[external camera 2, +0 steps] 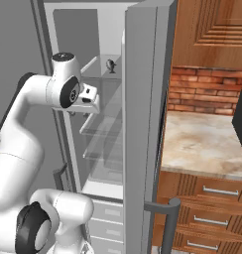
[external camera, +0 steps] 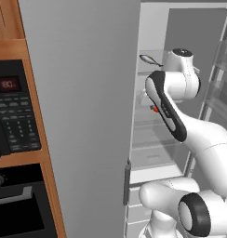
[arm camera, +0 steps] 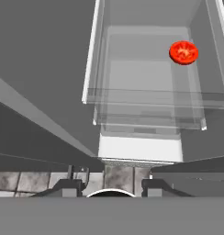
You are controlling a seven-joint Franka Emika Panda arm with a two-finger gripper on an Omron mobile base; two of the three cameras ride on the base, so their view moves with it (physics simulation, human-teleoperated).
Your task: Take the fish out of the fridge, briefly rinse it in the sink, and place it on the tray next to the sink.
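The fridge [external camera: 83, 93] stands with both doors swung open, baring its white inside and glass shelves [arm camera: 146, 98]. The small silvery fish [external camera: 148, 59] lies on the top shelf, seen from the other side as the fish [external camera 2: 111, 65]. My gripper [arm camera: 111, 184] is between the open doors, below and in front of the fish and pointing down over the floor. Its fingertips [arm camera: 70, 186] stand wide apart with nothing between them. The hand [external camera 2: 88, 99] hovers at the second shelf's height. Sink and tray are out of view.
A red round slice [arm camera: 183, 52] lies on a lower shelf, just behind my forearm [external camera: 155, 109]. A black microwave [external camera: 13, 111] and oven [external camera: 17, 209] sit in wood cabinetry left of the fridge. A marble counter [external camera 2: 207, 144] with drawers lies to the right.
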